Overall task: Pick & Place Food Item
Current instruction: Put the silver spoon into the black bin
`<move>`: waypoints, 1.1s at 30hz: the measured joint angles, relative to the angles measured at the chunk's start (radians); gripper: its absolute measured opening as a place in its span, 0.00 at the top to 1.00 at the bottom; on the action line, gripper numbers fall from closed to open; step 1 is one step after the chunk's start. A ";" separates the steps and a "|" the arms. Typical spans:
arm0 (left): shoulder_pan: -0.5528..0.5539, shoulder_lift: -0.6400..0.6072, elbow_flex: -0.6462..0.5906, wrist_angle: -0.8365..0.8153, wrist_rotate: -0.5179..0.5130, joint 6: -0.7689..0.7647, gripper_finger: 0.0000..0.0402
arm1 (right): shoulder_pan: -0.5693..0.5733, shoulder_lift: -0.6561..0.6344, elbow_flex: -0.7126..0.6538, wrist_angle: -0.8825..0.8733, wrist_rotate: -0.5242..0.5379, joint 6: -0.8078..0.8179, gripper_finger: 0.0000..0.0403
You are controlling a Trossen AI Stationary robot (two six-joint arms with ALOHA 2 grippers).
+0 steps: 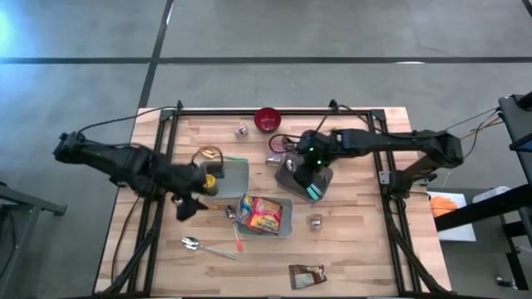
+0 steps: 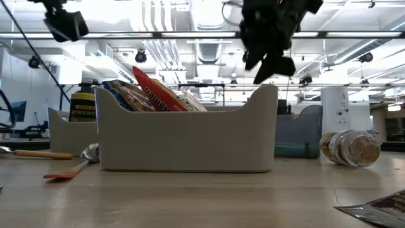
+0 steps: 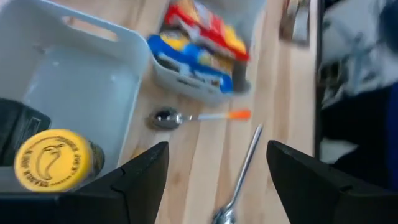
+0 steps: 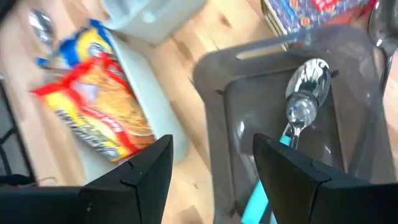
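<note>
Lying in the small white bin near the middle of the table, the noodle packet shows red and yellow and nothing holds it. My right gripper hangs above the dark grey bin, where a spoon with a teal handle lies, and its fingers stand apart and empty. My left gripper is also open and empty, beside the pale bin that holds the yellow-lidded jar.
</note>
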 joint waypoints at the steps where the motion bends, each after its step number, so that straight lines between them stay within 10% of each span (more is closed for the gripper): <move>1: -0.038 0.016 0.000 0.001 -0.018 0.015 0.33 | 0.000 -0.017 0.000 0.001 0.000 0.000 0.46; 12: -0.356 0.301 0.000 -0.006 -0.097 0.183 0.33 | 0.034 -0.164 -0.001 0.004 0.058 0.063 0.46; 33: -0.524 0.678 -0.001 0.229 -0.101 0.175 0.40 | 0.135 -0.201 -0.002 -0.006 0.082 0.093 0.46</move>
